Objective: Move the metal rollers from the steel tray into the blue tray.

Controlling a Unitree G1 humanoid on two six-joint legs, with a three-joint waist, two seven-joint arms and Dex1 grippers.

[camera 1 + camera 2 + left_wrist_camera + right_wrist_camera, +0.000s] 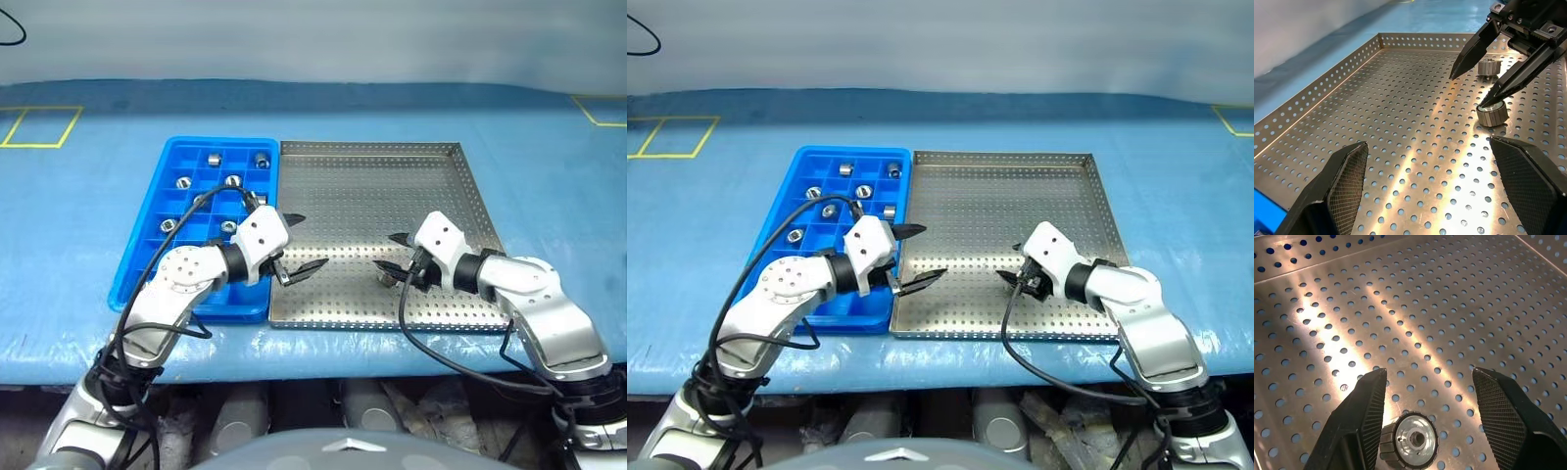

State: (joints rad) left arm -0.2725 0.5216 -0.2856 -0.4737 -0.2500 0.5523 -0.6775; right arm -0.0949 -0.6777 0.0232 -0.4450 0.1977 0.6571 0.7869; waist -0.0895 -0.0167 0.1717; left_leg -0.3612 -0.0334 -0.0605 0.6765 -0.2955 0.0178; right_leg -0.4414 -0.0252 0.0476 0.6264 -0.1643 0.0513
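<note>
Rollers, small shiny silver metal cylinders with dark centre holes: two (1492, 113) (1488, 67) lie on the large grey perforated steel tray (372, 186) near its front rim, partly screened by the right gripper (396, 253); others sit in compartments of the bright blue gridded plastic tray (157, 201) touching the steel tray's left rim. Right gripper: jaws partly open, straddling one roller, one finger (1364, 416) just beside it, nothing clamped. Left gripper (298, 243): jaws wide, empty, over the steel tray's left front part. Rest of the steel tray's floor bare.
</note>
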